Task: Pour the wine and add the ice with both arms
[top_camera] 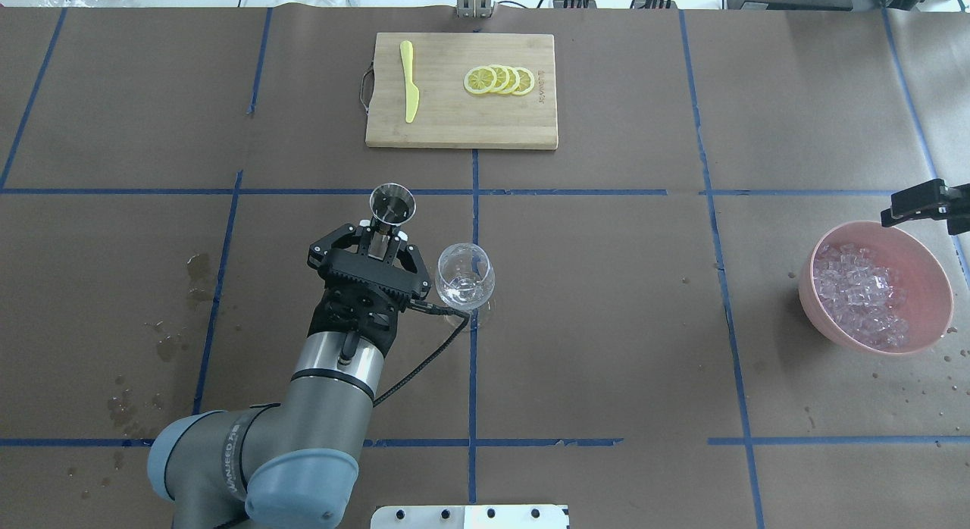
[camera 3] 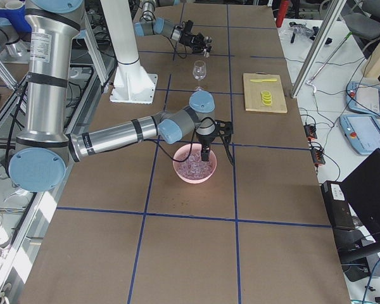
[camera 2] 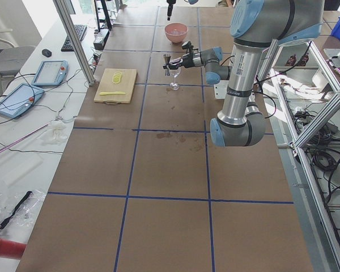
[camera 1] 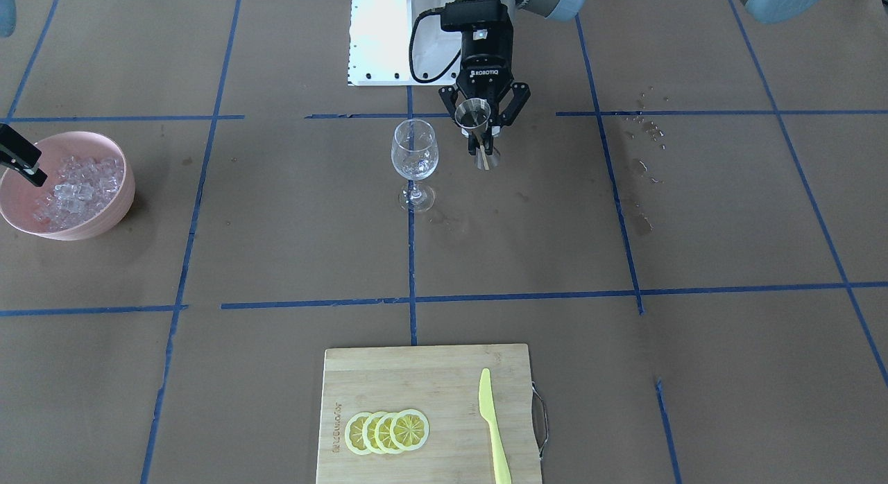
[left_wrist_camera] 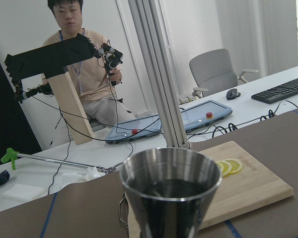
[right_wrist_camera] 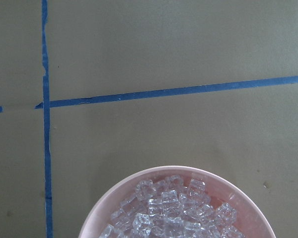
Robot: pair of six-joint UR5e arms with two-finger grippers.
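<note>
My left gripper [top_camera: 384,239] is shut on a steel jigger [top_camera: 392,203] and holds it upright above the table, just beside a clear wine glass [top_camera: 464,277]. The jigger [left_wrist_camera: 170,191] stands in the lower middle of the left wrist view; I cannot tell whether it holds liquid. Glints low in the glass [camera 1: 414,152] look like a little clear wine. The ice [top_camera: 860,294] is heaped in a pink bowl [top_camera: 921,252] at the right. My right gripper [top_camera: 918,201] hangs over the bowl's far rim, cut off by the view's edge; I cannot tell if it is open. The ice [right_wrist_camera: 171,213] also shows in the right wrist view.
A wooden cutting board [top_camera: 461,116] at the far middle carries lemon slices [top_camera: 500,80] and a yellow knife [top_camera: 409,92]. Wet spots [top_camera: 163,339] mark the paper on the left. The white pedestal [camera 1: 388,40] stands at the robot's side of the table.
</note>
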